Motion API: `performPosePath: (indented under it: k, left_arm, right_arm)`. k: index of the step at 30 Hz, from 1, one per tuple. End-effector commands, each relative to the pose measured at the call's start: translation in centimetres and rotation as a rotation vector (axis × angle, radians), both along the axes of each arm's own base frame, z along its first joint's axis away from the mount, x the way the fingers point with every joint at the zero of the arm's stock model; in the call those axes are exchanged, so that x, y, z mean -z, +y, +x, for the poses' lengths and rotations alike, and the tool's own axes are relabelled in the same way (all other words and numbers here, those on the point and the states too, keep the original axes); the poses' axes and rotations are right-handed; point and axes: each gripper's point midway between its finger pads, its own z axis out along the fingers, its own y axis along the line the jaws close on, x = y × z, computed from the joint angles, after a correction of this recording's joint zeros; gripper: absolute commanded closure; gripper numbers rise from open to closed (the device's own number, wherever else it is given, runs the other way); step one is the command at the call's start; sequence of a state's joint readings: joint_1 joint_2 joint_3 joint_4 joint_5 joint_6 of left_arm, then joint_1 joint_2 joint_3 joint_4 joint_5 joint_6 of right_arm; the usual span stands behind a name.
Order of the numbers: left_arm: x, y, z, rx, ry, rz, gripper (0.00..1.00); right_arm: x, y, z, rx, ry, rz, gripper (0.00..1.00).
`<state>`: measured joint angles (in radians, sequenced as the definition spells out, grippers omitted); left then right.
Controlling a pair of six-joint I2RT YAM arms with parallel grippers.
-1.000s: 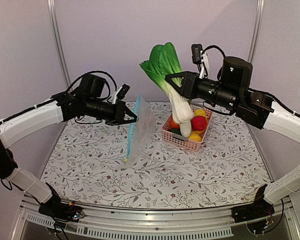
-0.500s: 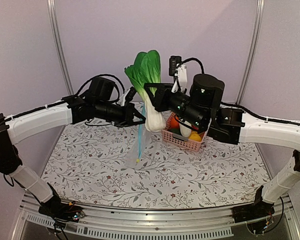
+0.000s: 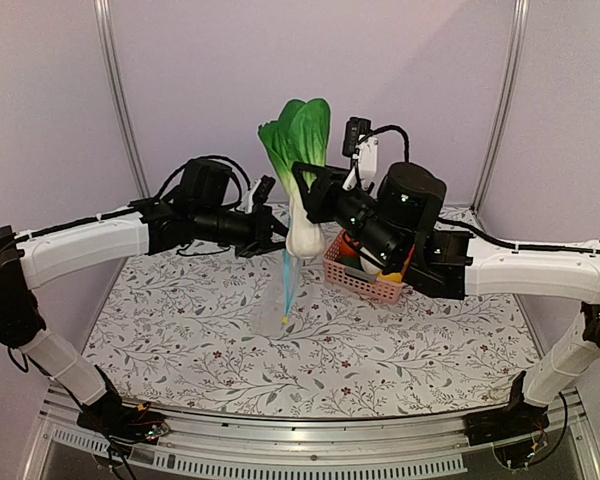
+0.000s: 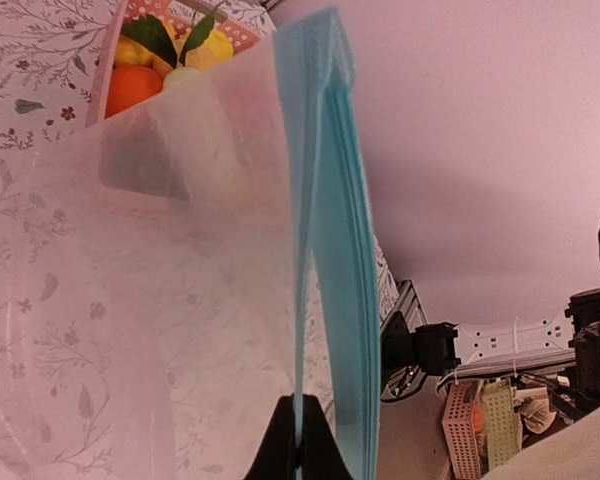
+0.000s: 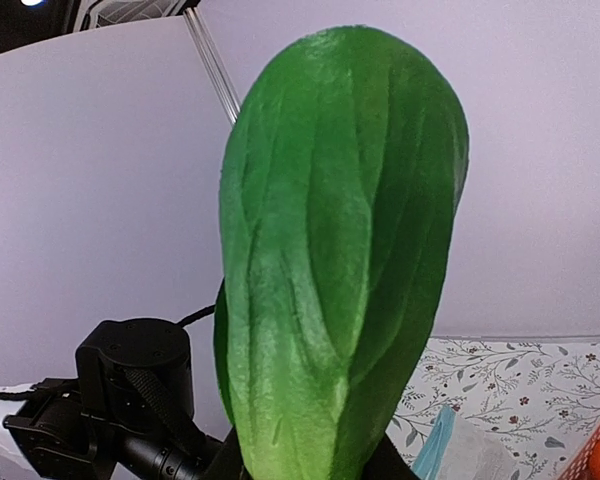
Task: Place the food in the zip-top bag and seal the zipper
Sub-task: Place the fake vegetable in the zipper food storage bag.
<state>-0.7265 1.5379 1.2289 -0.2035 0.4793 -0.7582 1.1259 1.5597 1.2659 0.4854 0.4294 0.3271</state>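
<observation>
My left gripper (image 3: 272, 228) is shut on one lip of the clear zip-top bag (image 3: 280, 300), which hangs down to the table; its light-blue zipper (image 3: 288, 285) runs down the middle, and the bag's mouth gapes in the left wrist view (image 4: 320, 250). My right gripper (image 3: 308, 190) is shut on the bok choy (image 3: 298, 150) and holds it upright, white stem end down, right above the bag's mouth. Its green leaves fill the right wrist view (image 5: 340, 250). A red-pink round fruit (image 3: 349, 242) lies in the pink basket (image 3: 365, 282).
The pink basket stands at the back right with yellow and orange toy produce (image 4: 140, 75) in it. Both arms cross the middle of the floral table cover (image 3: 400, 350). Frame posts (image 3: 115, 80) stand at the back corners.
My right gripper has carried the bok choy left from above the basket to over the bag and turned it upright. My left gripper moved right with the bag, which now hangs more vertical.
</observation>
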Motion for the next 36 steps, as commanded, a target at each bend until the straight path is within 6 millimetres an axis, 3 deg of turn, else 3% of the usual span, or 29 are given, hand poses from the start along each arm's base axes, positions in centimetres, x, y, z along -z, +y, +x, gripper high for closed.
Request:
performPosePath:
  k: [1, 11, 15, 23, 36]
  left_arm:
    - [-2.0, -0.9, -1.2, 0.038, 0.01, -0.088, 1.0]
    - [-3.3, -0.7, -1.6, 0.037, 0.013, -0.124, 1.0]
    - [-3.8, 0.1, -1.3, 0.008, -0.019, -0.104, 1.0]
    - [-4.1, 1.0, -1.1, -0.02, -0.036, -0.091, 1.0]
    - [-4.7, 0.8, -0.8, -0.037, -0.03, -0.129, 1.0]
  right_arm:
    - [-0.2, 1.2, -0.7, -0.046, -0.069, 0.016, 0.76]
    - [3.0, 2.6, 0.2, -0.032, -0.055, 0.024, 0.78]
    - [4.8, 1.5, 1.0, 0.047, -0.052, -0.037, 0.79]
    - [5.6, -2.2, 1.9, 0.239, -0.09, -0.165, 0.78]
    - [4.8, -0.8, 1.6, 0.176, -0.113, -0.093, 0.79]
